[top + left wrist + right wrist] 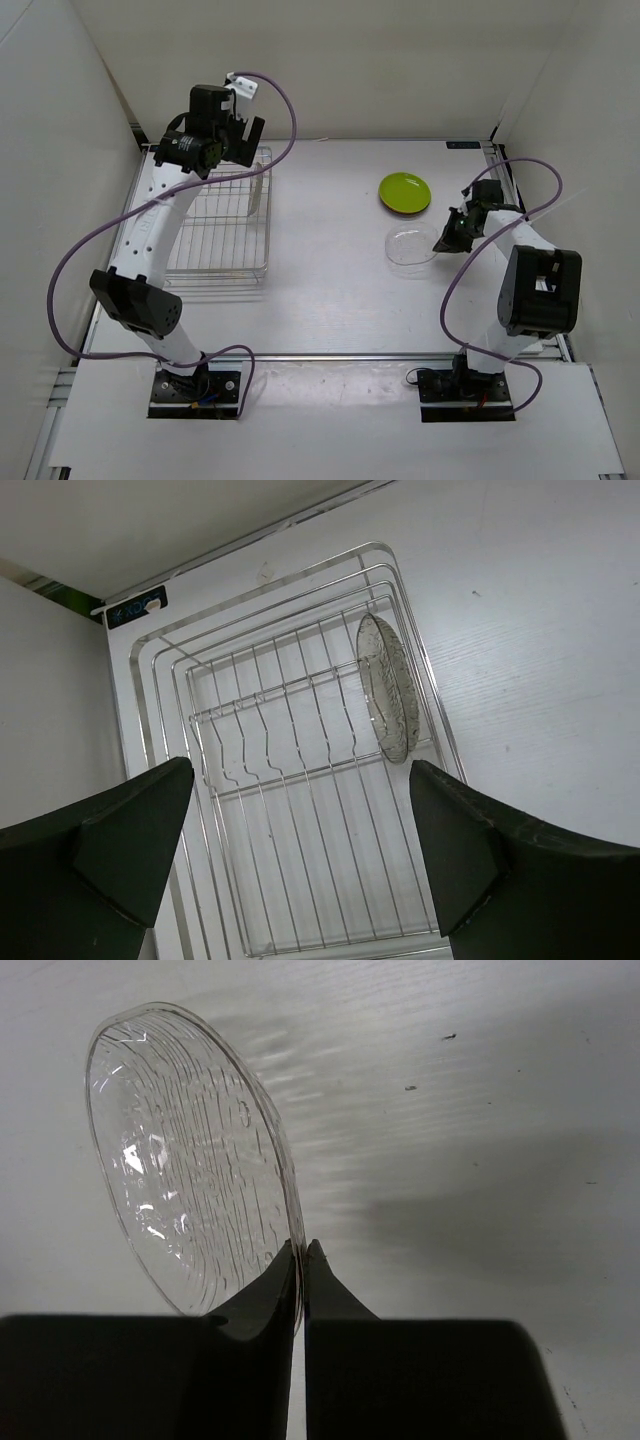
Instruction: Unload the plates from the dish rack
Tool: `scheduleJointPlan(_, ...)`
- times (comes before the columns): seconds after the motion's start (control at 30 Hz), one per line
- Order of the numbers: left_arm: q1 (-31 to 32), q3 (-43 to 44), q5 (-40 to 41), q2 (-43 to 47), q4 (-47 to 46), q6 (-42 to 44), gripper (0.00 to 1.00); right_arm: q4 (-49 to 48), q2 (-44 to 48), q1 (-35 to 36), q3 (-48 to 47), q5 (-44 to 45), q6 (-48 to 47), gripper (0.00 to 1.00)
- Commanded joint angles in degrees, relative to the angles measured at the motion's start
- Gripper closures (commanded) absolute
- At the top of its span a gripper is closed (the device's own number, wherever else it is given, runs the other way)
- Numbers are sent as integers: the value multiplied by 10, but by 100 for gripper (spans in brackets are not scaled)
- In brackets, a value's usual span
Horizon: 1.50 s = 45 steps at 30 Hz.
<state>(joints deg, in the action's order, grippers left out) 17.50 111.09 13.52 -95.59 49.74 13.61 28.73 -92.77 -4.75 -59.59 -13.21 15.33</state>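
Top view: rack (pixel 218 228) sits on the table (pixel 330 300) at the left. The left arm is raised over its far end, and the left gripper (pixel 245 135) is empty with its jaws spread wide. On the right of the table, well apart from the rack, the green plate (pixel 405 190) lies on top of the red plate (pixel 401 212), of which only the near edge shows. Just in front of that pair is the clear plate (pixel 410 246). The right gripper (pixel 443 240) is at its right rim.

Left wrist view: both fingers (pixel 120 850) frame the picture, far apart, with nothing between them. The rack is below. 1 smoky-grey plate (pixel 388 700) stands on edge in the wire slots by the rack's right side, near the far corner. The other slots hold nothing.

Right wrist view: jaws are closed to a thin slit, pinching the clear plate's rim. The plate extends away from the fingers and to the left, over bare table. Cannot tell whether it rests on the table or is slightly lifted.
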Motion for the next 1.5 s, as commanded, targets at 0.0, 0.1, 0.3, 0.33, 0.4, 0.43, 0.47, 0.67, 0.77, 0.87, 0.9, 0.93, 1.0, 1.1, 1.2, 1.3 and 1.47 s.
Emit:
scheduleJointPlan(0.0, -14, -7, -40, 44, 1, -27, 0, -10, -3, -1, -18, -3, -9, 100)
scheduleJointPlan(0.1, -14, -7, -40, 44, 1, -27, 0, -10, -15, -1, -18, -3, -9, 100)
scheduleJointPlan(0.3, -14, 4, -40, 44, 6, -27, 0, 1, -44, -1, -23, -15, -4, 94)
scheduleJointPlan(0.33, -14, 4, -40, 44, 6, -27, 0, 1, -51, -1, -23, -15, -4, 92)
scheduleJointPlan(0.4, -14, 9, -40, 44, 6, -27, 0, 6, -59, -1, -29, -15, -4, 89)
scheduleJointPlan(0.43, -14, 14, -40, 44, 6, -27, 0, 13, -68, -1, -34, -20, -4, 87)
scheduleJointPlan(0.47, -14, 14, -40, 44, 11, -27, 0, 13, -68, -1, -40, -20, -4, 87)
scheduleJointPlan(0.67, -14, -1, -40, 44, 12, -27, 0, 26, -87, -1, -48, -25, -4, 80)
scheduleJointPlan(0.77, -14, -19, -51, 44, 12, -33, 0, 31, -87, -1, -54, -30, -4, 61)
scheduleJointPlan(0.87, -14, -41, -63, 44, 5, -45, 0, 36, -87, -1, -59, -36, -4, 59)
scheduleJointPlan(0.9, -14, -41, -74, 44, 5, -46, 0, 41, -87, -1, -64, -36, -4, 54)
scheduleJointPlan(0.93, -20, -50, -80, 44, -1, -52, 0, 50, -87, -1, -64, -36, -4, 54)
scheduleJointPlan(1.0, -33, -63, -110, 38, -1, -73, 0, 68, -80, -1, -89, -23, -12, 50)
scheduleJointPlan(1.1, -49, -85, -161, 37, -9, -110, 0, 101, -57, -1, -125, 19, -28, 25)
scheduleJointPlan(1.2, -62, -96, -184, 24, -20, -139, 0, 136, -32, -1, -170, 88, -51, 0)
scheduleJointPlan(1.3, -73, -96, -198, 5, -27, -153, 0, 149, -6, -6, -196, 110, -77, 0)
scheduleJointPlan(1.47, -78, -77, -230, -54, -26, -165, 3, 161, 45, -6, -210, 103, -96, 0)
